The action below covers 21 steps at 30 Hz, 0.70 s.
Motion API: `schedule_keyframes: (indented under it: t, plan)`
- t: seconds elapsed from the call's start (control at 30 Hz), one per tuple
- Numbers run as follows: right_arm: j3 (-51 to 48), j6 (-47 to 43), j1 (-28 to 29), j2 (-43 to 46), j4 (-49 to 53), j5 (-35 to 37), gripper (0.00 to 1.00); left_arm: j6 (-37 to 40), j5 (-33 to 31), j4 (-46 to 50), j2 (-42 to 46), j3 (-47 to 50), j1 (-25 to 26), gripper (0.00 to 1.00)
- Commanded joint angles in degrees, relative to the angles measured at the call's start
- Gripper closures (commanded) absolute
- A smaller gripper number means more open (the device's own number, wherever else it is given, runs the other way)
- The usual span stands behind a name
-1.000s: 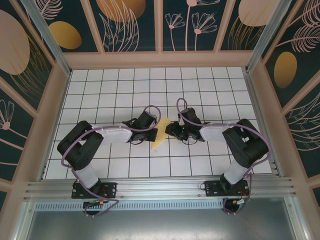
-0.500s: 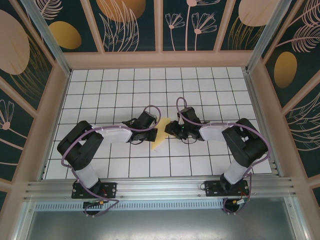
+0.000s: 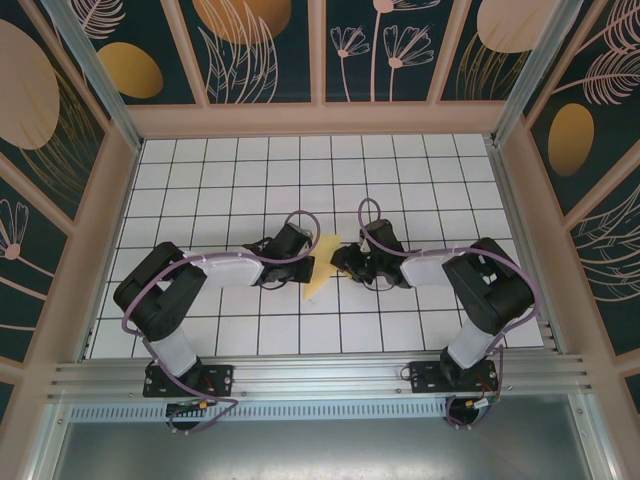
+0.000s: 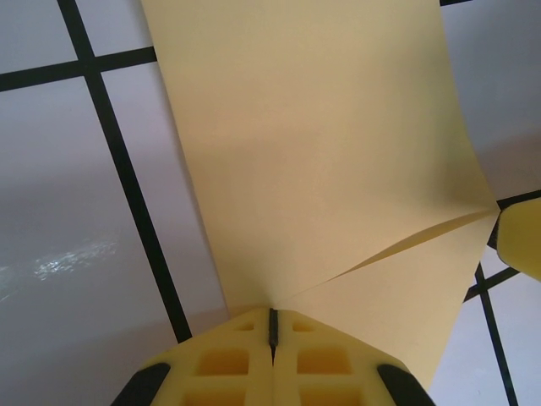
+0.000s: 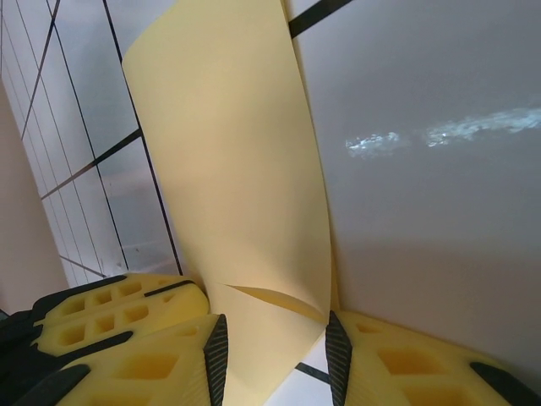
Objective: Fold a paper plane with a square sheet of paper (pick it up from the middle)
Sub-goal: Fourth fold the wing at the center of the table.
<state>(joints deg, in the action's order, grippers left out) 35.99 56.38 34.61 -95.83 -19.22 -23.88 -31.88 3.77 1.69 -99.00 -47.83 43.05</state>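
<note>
Pale-yellow square sheet of paper [image 3: 322, 264], partly folded to a taper with one raised crease, lying mid-way across the white grid table [image 3: 200, 180].

Matt paper [image 4: 321, 169], glossy tiles [image 5: 439, 211]

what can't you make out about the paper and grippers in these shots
Left wrist: the square sheet of paper runs off the top edge; the shut left gripper hides the part it pinches.
Right wrist: the sheet curls between the fingers of the right gripper; whether they press it is unclear.
Top external: the sheet is too small to read creases; both grippers cover its sides.
</note>
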Motion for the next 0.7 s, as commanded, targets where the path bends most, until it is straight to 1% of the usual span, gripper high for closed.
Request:
schedule_keyframes:
  t: [0.0, 0.27, 0.4, 0.47, 0.67]
  plan:
    - [-1.5, 2.1, 0.1, 0.6, -3.0, 1.0, 0.61, -1.6, 0.5, 2.0, -1.1, 2.0, -0.1, 0.98]
    - [-0.5, 1.0, 0.4, -0.4, -6.7, -2.3, 0.68, -1.7, 1.0, 1.6, -1.1, 2.2, -0.1, 0.98]
    - [0.4, -1.2, 0.5, -1.2, -6.4, -4.3, 0.68, -1.8, 0.8, 1.7, -0.9, 2.2, -0.1, 0.98]
    - [0.5, -2.3, 0.5, -1.4, -5.4, -4.0, 0.66, -1.8, 0.6, 1.7, -0.7, 2.2, -0.1, 0.97]
    - [1.1, -6.3, 0.5, -3.3, -7.5, -8.5, 0.65, -1.9, 0.4, 1.8, -0.3, 2.0, -0.1, 0.97]
